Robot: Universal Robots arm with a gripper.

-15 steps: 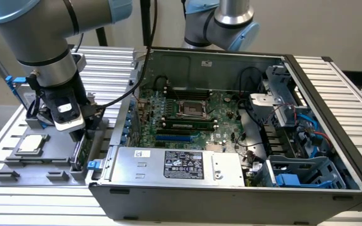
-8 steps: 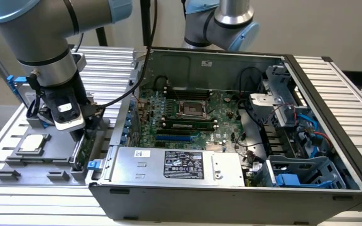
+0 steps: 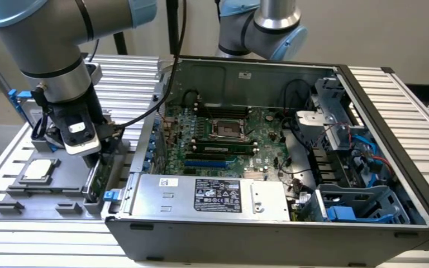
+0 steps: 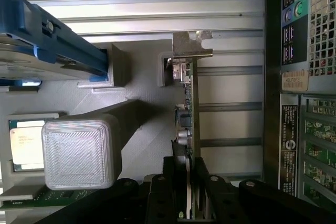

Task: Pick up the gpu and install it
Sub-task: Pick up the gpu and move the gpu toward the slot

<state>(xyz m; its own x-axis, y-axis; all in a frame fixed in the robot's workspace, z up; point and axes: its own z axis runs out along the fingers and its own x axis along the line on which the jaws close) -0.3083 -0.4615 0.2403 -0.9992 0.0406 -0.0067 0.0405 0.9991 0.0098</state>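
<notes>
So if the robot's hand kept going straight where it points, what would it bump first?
The gpu, most likely. The hand points along this thin card, which stands on edge in the gray holder. Depth is unclear, so they may be touching.

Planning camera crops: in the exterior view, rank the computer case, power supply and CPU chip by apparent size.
1. Open dark grey computer case
2. Silver boxy power supply with black label
3. Small square silver CPU chip
Gaps are clear.
</notes>
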